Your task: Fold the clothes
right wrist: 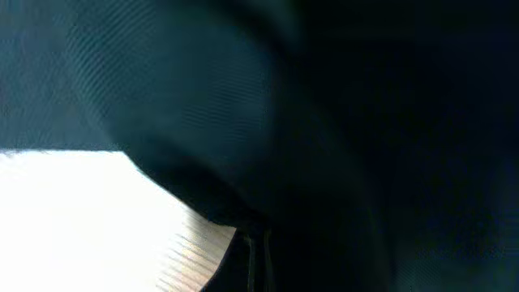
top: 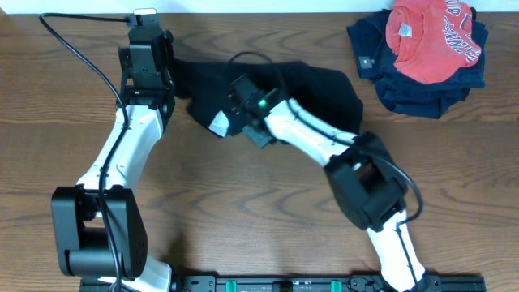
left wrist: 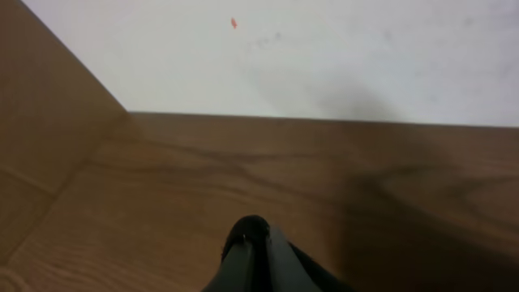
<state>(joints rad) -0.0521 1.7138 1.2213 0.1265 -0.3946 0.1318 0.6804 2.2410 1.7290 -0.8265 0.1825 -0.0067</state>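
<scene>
your right jaws are pinched shut on a fold of the black shirt (top: pixel 320 85), near its left end; the wrist view is all dark cloth bunching into the tips. your left jaws are shut too, at the shirt's far left corner, but i can't tell whether cloth sits between them. the shirt lies crumpled at the far middle of the table (top: pixel 243 203), well apart from the red shirt (top: pixel 426 36). lift both ends together, slowly, and draw them apart to spread it flat before any fold.
</scene>
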